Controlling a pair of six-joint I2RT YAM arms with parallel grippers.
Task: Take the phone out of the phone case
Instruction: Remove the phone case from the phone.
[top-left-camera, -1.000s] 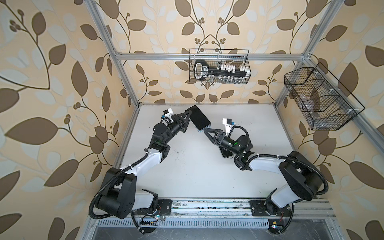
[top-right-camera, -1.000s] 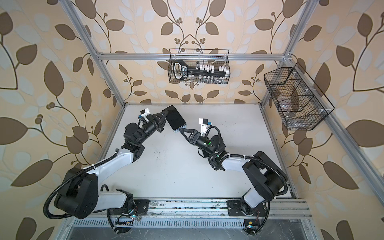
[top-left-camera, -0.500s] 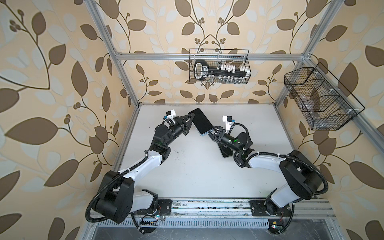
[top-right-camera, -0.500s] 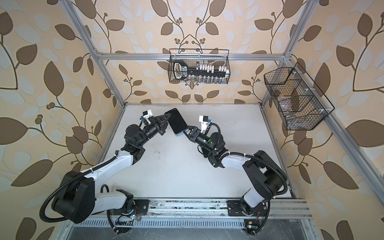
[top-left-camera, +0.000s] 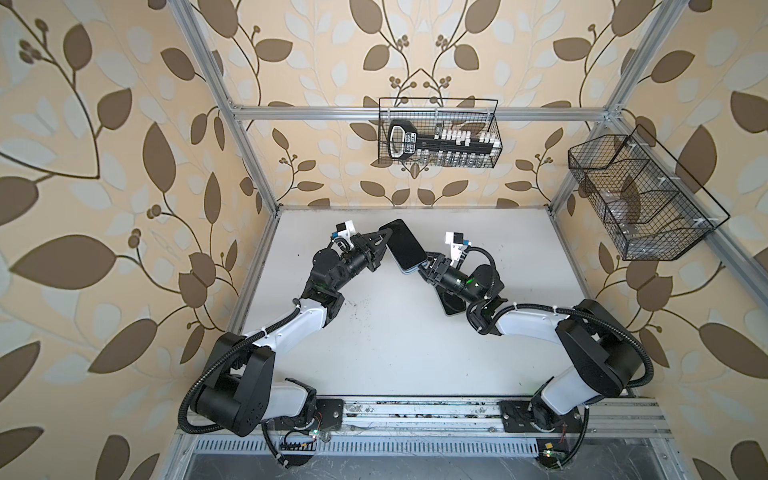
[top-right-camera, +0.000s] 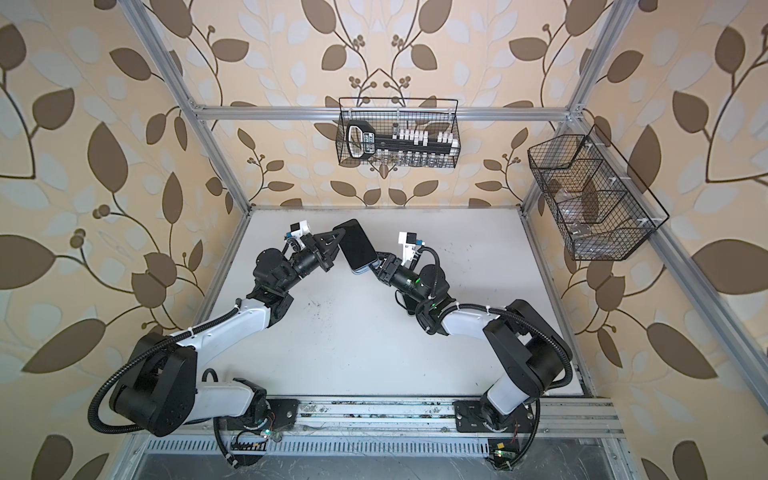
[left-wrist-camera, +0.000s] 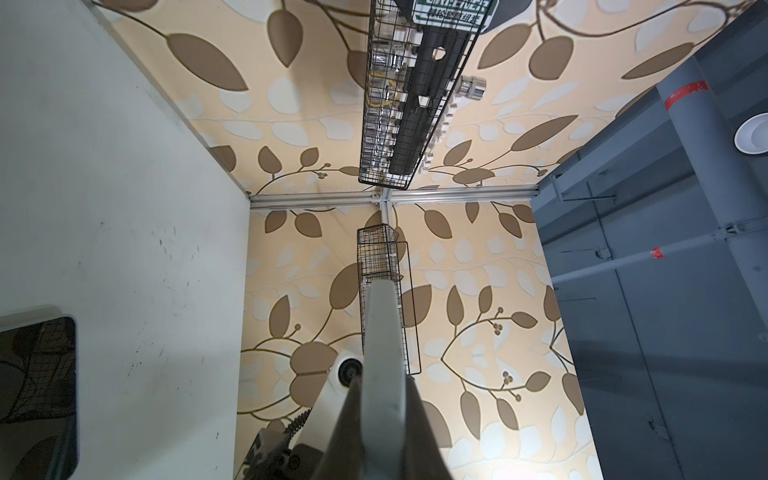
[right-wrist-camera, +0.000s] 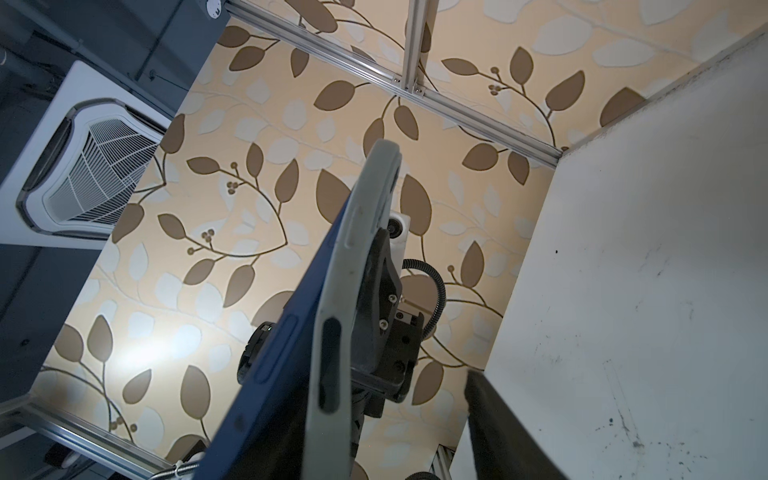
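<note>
The phone (top-left-camera: 405, 245) hangs in the air above the back half of the tabletop (top-left-camera: 395, 353), between the two arms, tilted with its dark glass facing up in both top views. The left fingers (top-left-camera: 376, 237) are clamped tight on the upper rim of the grey phone case (right-wrist-camera: 353, 257). The right wrist view shows one of them pressed flat against the case's back.

In that same view the phone's blue side stands clear of the case at the near end and seems to meet it at the far end, so it looks partly peeled out.

The right fingers (right-wrist-camera: 503, 424) stand part-way apart astride the lower end, with a gap showing between the visible one and the case.

The phone is probably stiff, fairly heavy for its size, and slick and breakable on its glass face. The case looks soft and bendy, with a lip that will cling at the corners. The best hold is likely across the bare blue side edges at the freed end, off the glass, pulling away from the clamped rim.
</note>
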